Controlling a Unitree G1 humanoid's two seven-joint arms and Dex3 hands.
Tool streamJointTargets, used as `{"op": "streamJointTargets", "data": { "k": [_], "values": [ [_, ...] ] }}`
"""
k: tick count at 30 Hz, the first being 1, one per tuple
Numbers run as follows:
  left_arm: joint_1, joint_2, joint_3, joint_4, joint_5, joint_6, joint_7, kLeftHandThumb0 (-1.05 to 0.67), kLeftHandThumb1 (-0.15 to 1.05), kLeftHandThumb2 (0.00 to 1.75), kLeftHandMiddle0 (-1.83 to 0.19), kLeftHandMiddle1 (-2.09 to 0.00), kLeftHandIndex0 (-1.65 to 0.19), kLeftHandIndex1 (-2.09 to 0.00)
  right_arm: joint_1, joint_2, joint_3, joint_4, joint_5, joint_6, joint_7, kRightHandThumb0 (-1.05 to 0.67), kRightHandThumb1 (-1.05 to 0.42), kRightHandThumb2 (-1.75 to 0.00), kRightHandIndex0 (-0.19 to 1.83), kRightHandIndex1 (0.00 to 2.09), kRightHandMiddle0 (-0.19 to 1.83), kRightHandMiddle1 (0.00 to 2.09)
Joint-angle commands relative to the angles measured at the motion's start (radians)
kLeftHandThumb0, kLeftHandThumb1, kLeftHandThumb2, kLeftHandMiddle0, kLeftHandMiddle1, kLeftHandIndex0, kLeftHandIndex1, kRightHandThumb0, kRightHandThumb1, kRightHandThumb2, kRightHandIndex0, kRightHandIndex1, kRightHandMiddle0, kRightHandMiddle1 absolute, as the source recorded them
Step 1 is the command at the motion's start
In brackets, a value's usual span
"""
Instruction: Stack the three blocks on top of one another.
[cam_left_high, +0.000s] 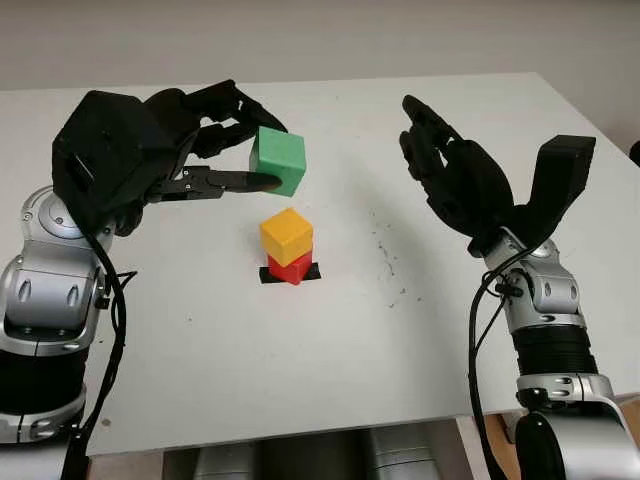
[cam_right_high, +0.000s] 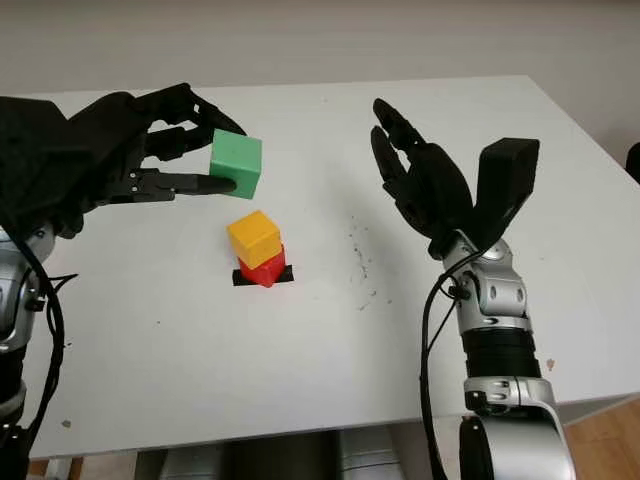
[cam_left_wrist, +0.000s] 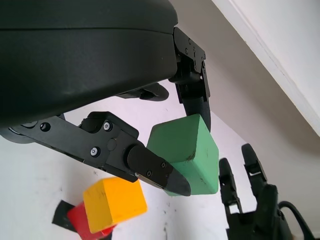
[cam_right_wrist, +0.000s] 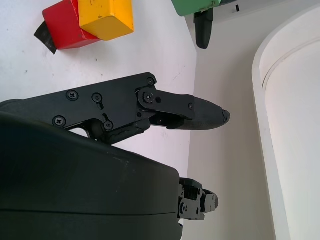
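Note:
A yellow block (cam_left_high: 286, 233) sits on a red block (cam_left_high: 291, 267), a little askew, over a black tape mark (cam_left_high: 268, 276) at the table's middle. My left hand (cam_left_high: 240, 150) is shut on the green block (cam_left_high: 279, 160), holding it in the air above and slightly behind-left of the stack. The left wrist view has the green block (cam_left_wrist: 186, 155) pinched between fingertips, with the yellow block (cam_left_wrist: 114, 203) below. My right hand (cam_left_high: 440, 160) is open, raised to the right of the stack.
The white table (cam_left_high: 250, 370) has faint dark specks (cam_left_high: 385, 250) to the right of the stack. Its front edge (cam_left_high: 300, 432) runs close to my body, and a pale wall stands behind the table.

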Motion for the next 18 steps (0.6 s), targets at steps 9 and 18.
{"op": "streamJointTargets", "data": {
  "k": [9, 18],
  "values": [
    [0.069, -0.055, -0.004, -0.027, -0.049, 0.000, 0.064, -0.43, 1.04, 0.06, -0.31, -0.04, -0.39, -1.55, 0.004, -0.001, -0.003, -0.013, 0.005, -0.003, 0.007, -0.59, -1.05, -0.54, -0.16, 0.05, -0.05, 0.08],
    [0.086, -0.077, -0.014, 0.006, -0.071, -0.030, 0.088, -0.42, 1.05, 0.06, -0.30, -0.04, -0.40, -1.58, 0.006, 0.005, -0.006, -0.019, 0.006, -0.009, -0.004, -0.60, -1.05, -0.57, -0.14, 0.06, -0.02, 0.08]
  ]
}}
